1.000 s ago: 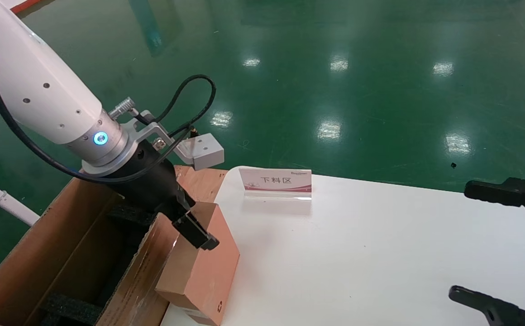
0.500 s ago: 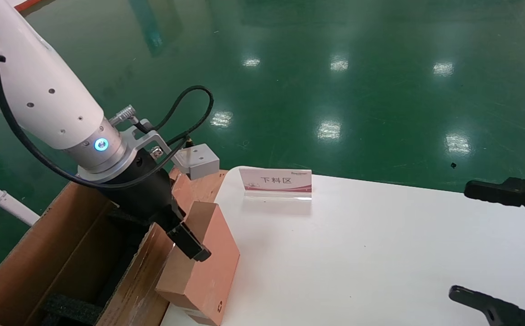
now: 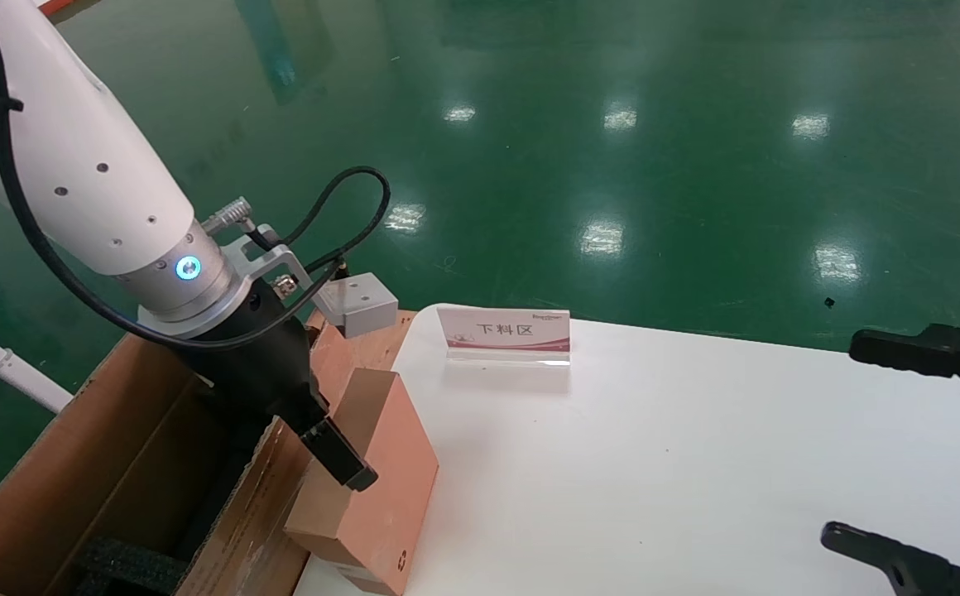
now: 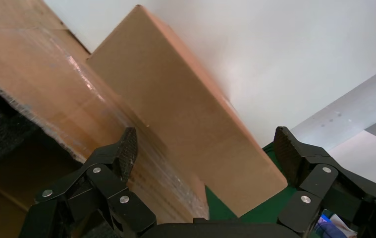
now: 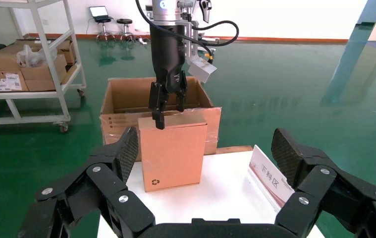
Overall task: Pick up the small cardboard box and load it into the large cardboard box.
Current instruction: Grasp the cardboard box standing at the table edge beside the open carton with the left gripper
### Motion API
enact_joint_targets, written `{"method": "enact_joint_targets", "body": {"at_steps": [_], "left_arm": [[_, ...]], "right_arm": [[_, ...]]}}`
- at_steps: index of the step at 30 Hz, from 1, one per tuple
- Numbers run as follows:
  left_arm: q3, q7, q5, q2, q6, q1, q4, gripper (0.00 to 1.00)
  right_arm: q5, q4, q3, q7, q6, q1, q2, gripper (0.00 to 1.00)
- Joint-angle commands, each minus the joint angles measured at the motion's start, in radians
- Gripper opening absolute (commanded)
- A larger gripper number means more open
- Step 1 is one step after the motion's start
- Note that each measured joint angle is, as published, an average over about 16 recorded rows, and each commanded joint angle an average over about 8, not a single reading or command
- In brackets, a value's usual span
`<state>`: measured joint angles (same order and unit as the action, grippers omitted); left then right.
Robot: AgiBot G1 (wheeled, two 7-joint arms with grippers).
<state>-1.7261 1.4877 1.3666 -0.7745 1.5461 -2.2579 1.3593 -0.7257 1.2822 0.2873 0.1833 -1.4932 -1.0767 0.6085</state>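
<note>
The small cardboard box (image 3: pixel 381 488) stands upright on its narrow side at the left edge of the white table (image 3: pixel 654 463), against the taped flap of the large cardboard box (image 3: pixel 116 463). My left gripper (image 3: pixel 339 463) is open just above the small box's top edge, with one finger in front of its top face. In the left wrist view the small box (image 4: pixel 186 114) runs between the spread fingers (image 4: pixel 126 148), beside the glossy taped flap (image 4: pixel 52 84). The right wrist view shows the small box (image 5: pixel 173 151) with its recycling mark and the carton (image 5: pixel 126 96) behind it. My right gripper (image 3: pixel 848 439) is open, parked at the table's right.
A clear sign stand with a pink label (image 3: pixel 505 331) stands at the table's far edge. Black foam (image 3: pixel 128 563) lies in the carton. A shelf cart with boxes (image 5: pixel 27 59) stands far off on the green floor.
My left gripper has moved down and a little left, closer to the small box's top edge. The box and the right arm have not moved.
</note>
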Motion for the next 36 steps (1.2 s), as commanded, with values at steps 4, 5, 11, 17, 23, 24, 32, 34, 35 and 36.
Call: {"method": "enact_joint_targets", "body": {"at_steps": [4, 5, 11, 17, 23, 24, 32, 34, 35, 36], "left_arm": [[-0.031, 0.012, -0.005, -0.01, -0.004, -0.021, 0.0, 1.0], [-0.036, 0.013, -0.006, -0.011, -0.006, -0.024, 0.001, 1.0], [-0.05, 0.015, -0.014, -0.014, -0.016, -0.037, 0.001, 1.0], [-0.05, 0.01, -0.015, -0.016, -0.017, -0.035, -0.009, 1.0], [-0.059, -0.001, -0.019, -0.023, -0.02, -0.022, -0.029, 1.0], [-0.062, -0.002, -0.02, -0.023, -0.021, -0.02, -0.031, 1.0], [-0.078, -0.009, -0.013, -0.024, -0.047, 0.008, -0.041, 1.0], [-0.081, -0.017, -0.01, -0.023, -0.057, 0.019, -0.049, 1.0], [-0.082, -0.021, -0.009, -0.023, -0.061, 0.025, -0.053, 1.0], [-0.083, -0.025, -0.009, -0.024, -0.065, 0.029, -0.057, 1.0]], "right_arm": [[0.0, 0.0, 0.0, 0.0, 0.0, 0.0, 0.0, 1.0], [0.0, 0.0, 0.0, 0.0, 0.0, 0.0, 0.0, 1.0], [0.001, 0.0, 0.0, 0.0, 0.001, 0.0, 0.0, 1.0], [0.001, 0.0, 0.0, 0.0, 0.001, 0.0, 0.0, 1.0], [0.001, -0.001, 0.001, -0.001, 0.001, 0.0, 0.0, 1.0], [0.001, -0.001, 0.001, -0.001, 0.001, 0.0, 0.0, 1.0], [0.001, -0.001, 0.001, -0.001, 0.001, 0.0, 0.0, 1.0], [0.001, -0.001, 0.002, -0.001, 0.001, -0.001, 0.0, 1.0], [0.001, -0.001, 0.002, -0.001, 0.001, -0.001, 0.0, 1.0], [0.001, -0.001, 0.002, -0.001, 0.001, -0.001, 0.0, 1.0]]}}
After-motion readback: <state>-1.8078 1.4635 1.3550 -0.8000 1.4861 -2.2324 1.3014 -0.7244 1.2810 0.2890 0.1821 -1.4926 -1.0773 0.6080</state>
